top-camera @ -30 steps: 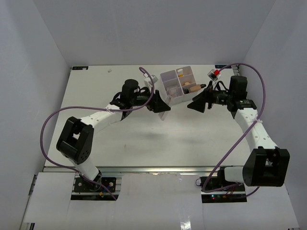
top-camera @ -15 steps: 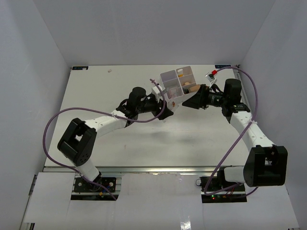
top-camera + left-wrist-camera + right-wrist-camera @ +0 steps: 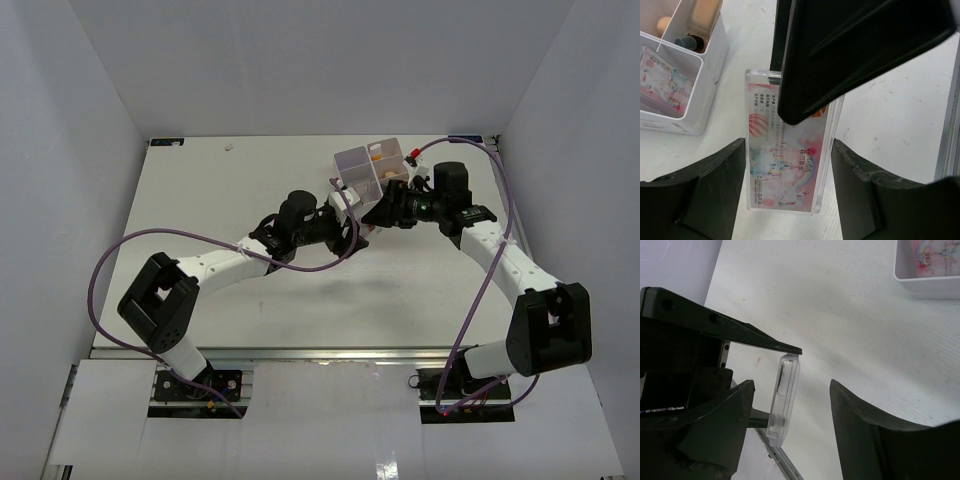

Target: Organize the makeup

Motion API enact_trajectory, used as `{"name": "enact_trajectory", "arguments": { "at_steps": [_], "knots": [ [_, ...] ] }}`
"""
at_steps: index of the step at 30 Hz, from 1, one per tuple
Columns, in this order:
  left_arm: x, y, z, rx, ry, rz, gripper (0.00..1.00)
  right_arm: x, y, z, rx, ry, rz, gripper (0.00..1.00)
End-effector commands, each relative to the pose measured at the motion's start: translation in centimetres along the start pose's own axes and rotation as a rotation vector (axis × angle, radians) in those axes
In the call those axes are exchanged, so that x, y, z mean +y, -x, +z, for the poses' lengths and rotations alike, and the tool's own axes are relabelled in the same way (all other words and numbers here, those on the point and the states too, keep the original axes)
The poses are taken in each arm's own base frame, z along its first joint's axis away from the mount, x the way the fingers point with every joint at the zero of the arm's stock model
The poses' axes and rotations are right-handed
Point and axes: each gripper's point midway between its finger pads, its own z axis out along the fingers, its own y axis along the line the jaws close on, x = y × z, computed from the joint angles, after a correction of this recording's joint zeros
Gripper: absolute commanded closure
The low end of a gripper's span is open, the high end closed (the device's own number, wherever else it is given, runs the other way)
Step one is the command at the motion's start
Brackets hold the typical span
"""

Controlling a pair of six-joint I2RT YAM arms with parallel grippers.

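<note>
A clear pinkish case (image 3: pixel 785 165) with a printed card is held on edge well above the table, with my left gripper (image 3: pixel 788 145) shut on its two long sides. In the right wrist view the case (image 3: pixel 784 400) shows edge-on, lashes inside. My right gripper (image 3: pixel 791 390) is open around it, one finger close to it and a gap on the other side. One of the right gripper's fingers (image 3: pixel 850 55) overlaps the case's top. From above, both grippers (image 3: pixel 352 222) (image 3: pixel 375 215) meet just in front of the white box (image 3: pixel 352 158).
The white box's wall (image 3: pixel 670 122) is left of the case. Its compartments hold another pinkish case (image 3: pixel 662 82), a beige dark-capped bottle (image 3: pixel 705 15) and a peach sponge (image 3: pixel 664 22). The table's metal edge rail (image 3: pixel 947 125) runs at the right.
My left arm carried the case right, toward my right gripper. My right gripper swung left from beside the box to straddle the case, and its jaws have narrowed.
</note>
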Motion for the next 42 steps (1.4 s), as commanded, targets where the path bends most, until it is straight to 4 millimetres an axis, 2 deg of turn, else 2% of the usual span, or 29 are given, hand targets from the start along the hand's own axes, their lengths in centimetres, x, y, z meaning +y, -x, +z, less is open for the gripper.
{"name": "enact_trajectory", "arguments": {
  "at_steps": [1,7,10,13,15,18,20,22,23,27,31,34,37,42],
  "knots": [
    [0.0,2.7,-1.2,-0.059,0.019,0.043,1.00,0.4,1.4,0.0,-0.023,-0.026,-0.065,0.37],
    [0.2,2.9,-1.2,-0.058,0.036,0.042,1.00,0.7,0.9,0.8,0.024,-0.022,-0.084,0.65],
    [0.3,3.0,-1.3,-0.060,0.038,0.037,0.96,0.9,0.6,1.2,0.042,0.000,-0.093,0.79],
    [0.3,3.2,-1.3,-0.063,0.044,0.025,0.80,1.3,0.6,1.1,0.047,0.027,-0.117,0.87],
    [0.3,3.7,-1.5,-0.075,0.053,0.009,0.65,1.8,0.9,1.0,0.045,0.047,-0.147,0.92],
    [0.5,4.5,-2.0,-0.102,0.075,0.000,0.40,2.0,1.2,0.8,0.041,0.054,-0.179,0.92],
    [0.7,5.2,-2.5,-0.127,0.094,0.003,0.28,2.0,1.7,0.6,0.035,0.055,-0.212,0.92],
    [0.8,5.8,-3.1,-0.146,0.106,0.008,0.08,1.8,2.5,0.3,0.025,0.053,-0.236,0.92],
    [0.8,6.3,-3.4,-0.157,0.111,0.003,0.03,1.6,2.9,0.1,0.022,0.054,-0.246,0.92],
    [1.7,8.3,-5.1,-0.185,0.148,-0.027,0.02,0.3,5.4,-0.7,0.009,0.032,-0.333,0.92],
    [2.9,9.6,-7.2,-0.181,0.194,-0.053,0.02,-0.3,8.0,-1.4,0.008,0.006,-0.560,0.92],
    [3.8,8.7,-8.7,-0.147,0.231,-0.086,0.02,-0.1,9.4,-1.7,0.047,0.027,-0.770,0.92],
    [4.5,8.0,-10.7,-0.145,0.278,-0.090,0.02,0.0,12.1,-1.4,0.091,0.038,-1.031,0.92],
    [6.1,6.7,-12.9,-0.152,0.337,-0.119,0.02,-1.6,11.8,0.5,0.236,0.057,-1.223,0.92]
  ]
}}
